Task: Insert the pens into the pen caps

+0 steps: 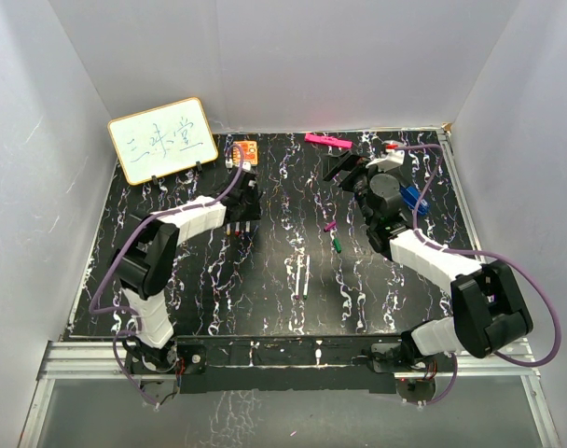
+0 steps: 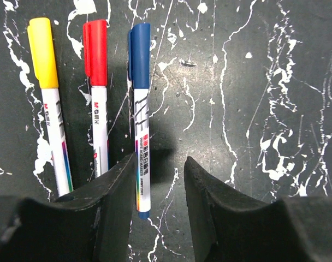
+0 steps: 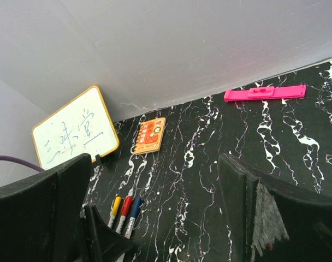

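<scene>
Left pincer (image 2: 159,162) stands partly open over the counter (image 2: 264,82), gripping nothing. The blue-capped pen (image 2: 141,136) lies with its tail between the jaws, beside the red-capped pen (image 2: 96,60) and yellow-capped pen (image 2: 43,54), all three parallel. Right pincer (image 3: 155,218) gapes wide and empty. A thin white pen (image 1: 302,276) lies mid-counter, near a purple cap (image 1: 328,227) and a green cap (image 1: 338,245).

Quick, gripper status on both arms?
Left gripper: open, blue pen lying on the table between its fingers.
Right gripper: open, holding nothing.
</scene>
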